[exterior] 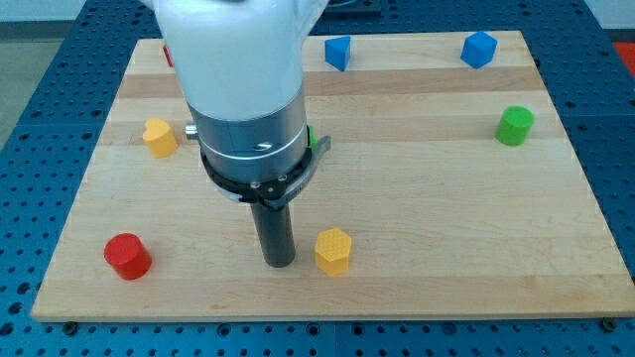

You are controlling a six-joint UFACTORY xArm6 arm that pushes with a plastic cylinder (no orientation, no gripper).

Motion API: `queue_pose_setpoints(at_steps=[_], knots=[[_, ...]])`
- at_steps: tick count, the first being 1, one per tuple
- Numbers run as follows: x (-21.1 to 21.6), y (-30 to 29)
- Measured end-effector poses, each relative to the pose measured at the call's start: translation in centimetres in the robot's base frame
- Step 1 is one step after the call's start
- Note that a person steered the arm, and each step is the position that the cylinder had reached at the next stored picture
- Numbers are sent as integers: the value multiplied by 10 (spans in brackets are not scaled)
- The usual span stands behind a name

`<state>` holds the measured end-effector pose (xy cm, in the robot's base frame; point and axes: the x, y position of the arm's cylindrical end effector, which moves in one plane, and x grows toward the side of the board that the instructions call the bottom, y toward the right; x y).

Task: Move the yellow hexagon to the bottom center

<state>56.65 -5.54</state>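
The yellow hexagon (pixel 333 250) sits on the wooden board (pixel 437 198) near the view's bottom centre. My tip (pixel 279 262) rests on the board just to the view's left of the hexagon, with a small gap between them. The arm's large white and grey body rises from the rod and covers the board's top centre-left.
A second yellow block (pixel 159 137) lies at the left. A red cylinder (pixel 127 256) is at the bottom left. A blue block (pixel 338 52) and another blue block (pixel 478 49) sit along the top. A green cylinder (pixel 514 126) is at the right. A green sliver (pixel 311 138) and a red sliver (pixel 167 55) peek from behind the arm.
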Motion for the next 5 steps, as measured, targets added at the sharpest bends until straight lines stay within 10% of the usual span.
queue_pose_setpoints(at_steps=[5], knots=[[0,43]])
